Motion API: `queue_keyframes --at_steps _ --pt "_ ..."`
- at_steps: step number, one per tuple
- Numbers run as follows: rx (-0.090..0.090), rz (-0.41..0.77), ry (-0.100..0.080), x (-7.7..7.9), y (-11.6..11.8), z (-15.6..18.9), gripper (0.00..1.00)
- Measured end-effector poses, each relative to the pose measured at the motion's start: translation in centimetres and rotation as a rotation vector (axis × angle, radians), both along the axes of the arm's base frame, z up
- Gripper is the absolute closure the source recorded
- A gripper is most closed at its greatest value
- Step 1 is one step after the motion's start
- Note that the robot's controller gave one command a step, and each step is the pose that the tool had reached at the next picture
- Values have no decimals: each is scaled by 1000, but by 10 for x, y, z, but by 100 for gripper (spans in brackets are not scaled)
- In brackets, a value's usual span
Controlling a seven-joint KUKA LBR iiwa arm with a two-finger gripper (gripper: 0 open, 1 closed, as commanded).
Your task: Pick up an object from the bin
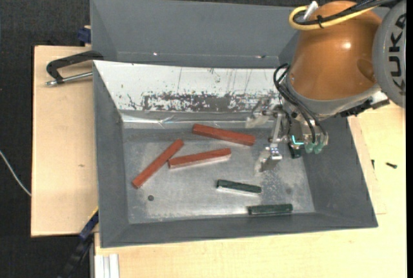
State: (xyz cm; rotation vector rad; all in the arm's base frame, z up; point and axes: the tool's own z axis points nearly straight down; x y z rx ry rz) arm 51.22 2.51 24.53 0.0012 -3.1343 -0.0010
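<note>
My gripper hangs over the right part of the bin floor, its metal fingers pointing down with nothing visible between them. Just left of it lies a red flat stick along the back. A second red stick with a pale end lies in the middle. Below the gripper rests a dark green stick, and another dark green stick lies at the front wall.
A third red stick lies slanted at the left of the floor, with a small dark dot near it. The arm's orange cover and cables fill the upper right over the bin's corner.
</note>
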Motion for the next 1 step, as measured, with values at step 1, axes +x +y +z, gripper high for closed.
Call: queue_keyframes --at_steps 1 --pt "0 -1 -9 1 0 4 0"
